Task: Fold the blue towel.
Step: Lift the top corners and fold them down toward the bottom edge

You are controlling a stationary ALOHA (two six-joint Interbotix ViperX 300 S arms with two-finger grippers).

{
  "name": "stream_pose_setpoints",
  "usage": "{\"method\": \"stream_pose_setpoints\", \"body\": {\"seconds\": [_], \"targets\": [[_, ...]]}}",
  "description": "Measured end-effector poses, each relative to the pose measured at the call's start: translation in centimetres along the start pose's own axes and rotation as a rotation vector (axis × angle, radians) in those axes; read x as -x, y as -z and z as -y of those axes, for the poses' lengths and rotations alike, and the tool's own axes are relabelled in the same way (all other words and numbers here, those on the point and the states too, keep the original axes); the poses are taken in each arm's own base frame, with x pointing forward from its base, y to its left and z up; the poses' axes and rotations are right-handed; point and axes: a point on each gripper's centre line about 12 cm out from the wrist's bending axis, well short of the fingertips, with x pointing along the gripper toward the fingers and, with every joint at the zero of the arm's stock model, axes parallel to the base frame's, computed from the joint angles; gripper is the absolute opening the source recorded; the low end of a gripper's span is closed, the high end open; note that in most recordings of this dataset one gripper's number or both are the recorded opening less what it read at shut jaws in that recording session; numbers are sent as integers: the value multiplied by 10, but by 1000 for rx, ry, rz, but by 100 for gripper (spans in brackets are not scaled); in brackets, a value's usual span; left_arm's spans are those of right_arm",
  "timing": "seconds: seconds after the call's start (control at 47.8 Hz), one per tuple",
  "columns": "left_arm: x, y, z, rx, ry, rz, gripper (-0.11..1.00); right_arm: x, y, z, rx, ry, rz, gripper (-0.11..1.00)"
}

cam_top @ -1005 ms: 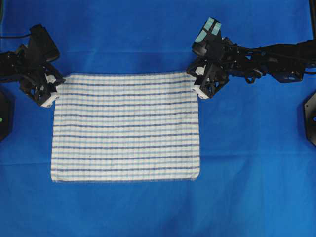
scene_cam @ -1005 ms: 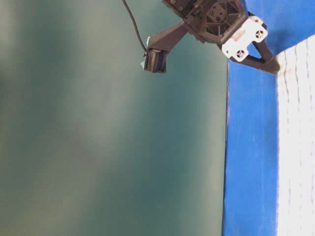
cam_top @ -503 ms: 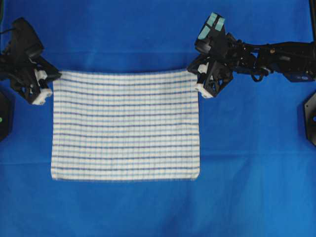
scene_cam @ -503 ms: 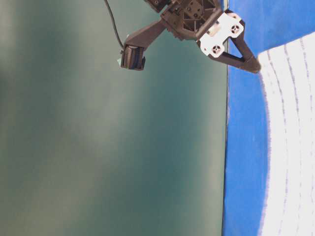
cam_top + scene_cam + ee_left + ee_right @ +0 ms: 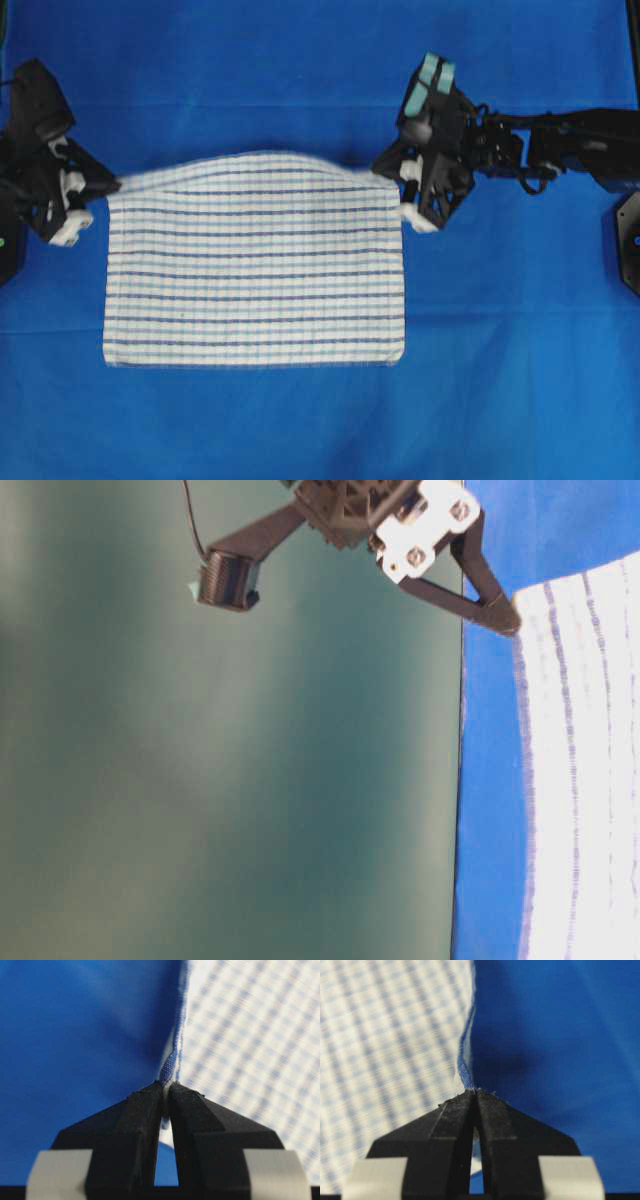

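Your left gripper [image 5: 166, 1091] and right gripper [image 5: 473, 1094] each pinch a far corner of the blue-striped white towel [image 5: 255, 270], fingertips clamped on its hem.

I can read no text, label, brand, number or sign anywhere in my views, not on my arms, the cloth or the covering.
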Motion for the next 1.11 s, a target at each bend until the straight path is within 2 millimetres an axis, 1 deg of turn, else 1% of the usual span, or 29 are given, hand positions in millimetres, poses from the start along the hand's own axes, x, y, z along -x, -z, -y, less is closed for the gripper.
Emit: {"method": "stream_pose_setpoints", "body": {"seconds": [0.251, 0.419, 0.565, 0.733, 1.005, 1.11], "targets": [[16, 13, 36, -92, 165, 17, 3, 15, 15, -51, 95, -117, -13, 2], [20, 26, 56, -171, 246, -21, 3, 21, 27, -76, 139, -177, -29, 2], [20, 38, 69, -222, 294, -73, 3, 24, 33, -91, 163, -211, -38, 2], [20, 51, 79, -259, 326, -126, 3, 29, 42, -111, 195, -258, -48, 2], [25, 58, 95, -280, 412, -111, 3, 34, 50, -125, 198, -293, -66, 2], [21, 60, 98, -287, 417, -117, 3, 35, 52, -129, 202, -300, -72, 2]]}}
